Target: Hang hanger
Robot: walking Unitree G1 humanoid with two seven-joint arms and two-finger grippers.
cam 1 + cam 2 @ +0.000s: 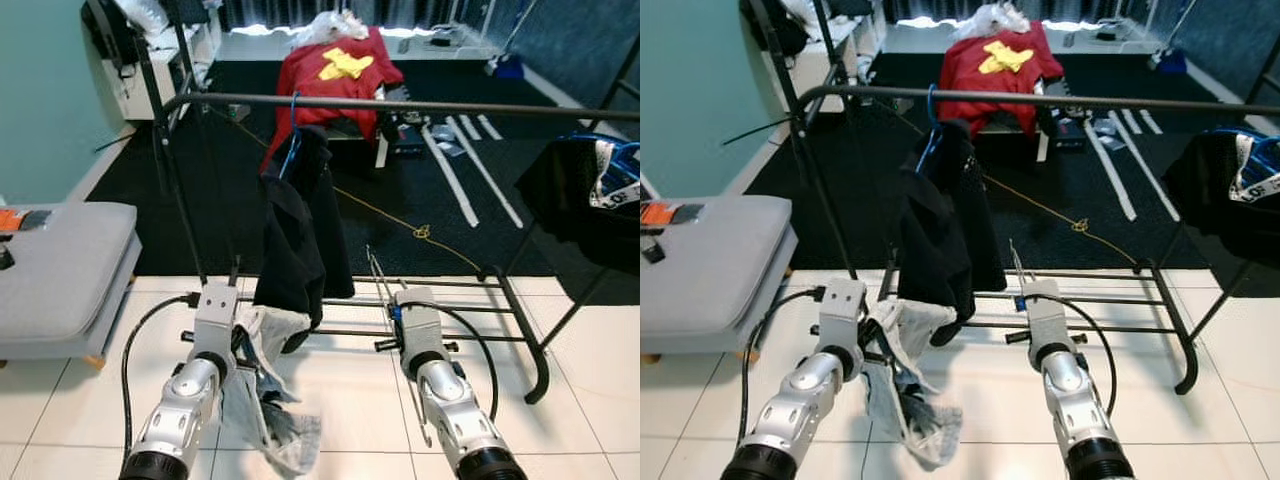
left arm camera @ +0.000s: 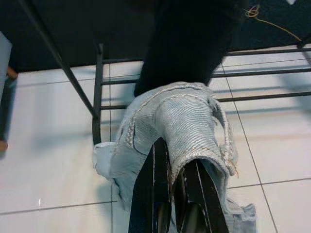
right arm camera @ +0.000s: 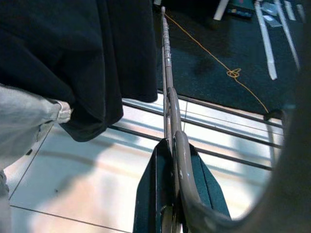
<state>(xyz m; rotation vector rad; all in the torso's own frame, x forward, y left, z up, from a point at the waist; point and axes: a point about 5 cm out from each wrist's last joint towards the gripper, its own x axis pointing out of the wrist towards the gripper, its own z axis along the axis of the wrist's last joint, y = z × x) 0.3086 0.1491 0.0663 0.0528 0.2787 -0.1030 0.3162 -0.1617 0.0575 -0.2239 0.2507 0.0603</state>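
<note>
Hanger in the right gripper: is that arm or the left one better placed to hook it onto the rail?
Right, probably. The right gripper is shut on the metal hanger, below the black rail. The left gripper is shut on a pale garment hanging beside the black garment.

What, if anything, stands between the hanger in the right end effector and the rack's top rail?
Nothing visible blocks it. The right end effector grips a metal hanger low, near the rack's bottom bars. The top rail above it is bare; the black garment hangs off to its left, and the light cloth is in the left end effector.
</note>
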